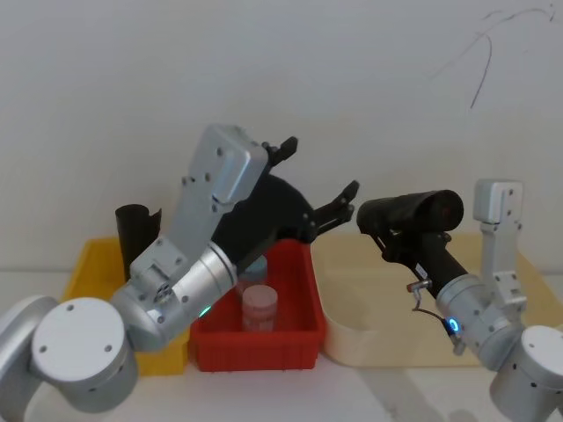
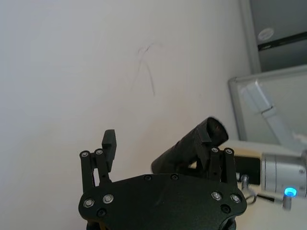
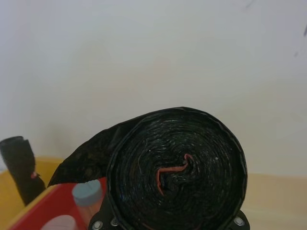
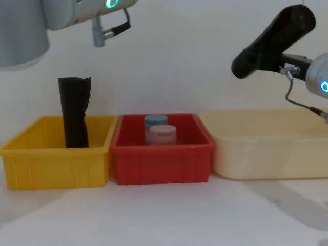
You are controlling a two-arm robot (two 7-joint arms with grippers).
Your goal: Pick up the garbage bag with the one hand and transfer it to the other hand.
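Right hand (image 1: 396, 236) raised, gripping garbage bag (image 1: 431, 209); left hand (image 1: 318, 169) spread.

Soft, even, diffuse light, no hard glare. Plain white wall (image 1: 352, 70) bright, brightest in left wrist view. Faint soft-edged shadows on white tabletop (image 4: 154, 215), lower corners of chest view. Rolled black plastic garbage bag (image 3: 177, 167) has tiny glints on its end. Green ring light (image 1: 204, 310) & blue ring light (image 1: 454, 326) glow.
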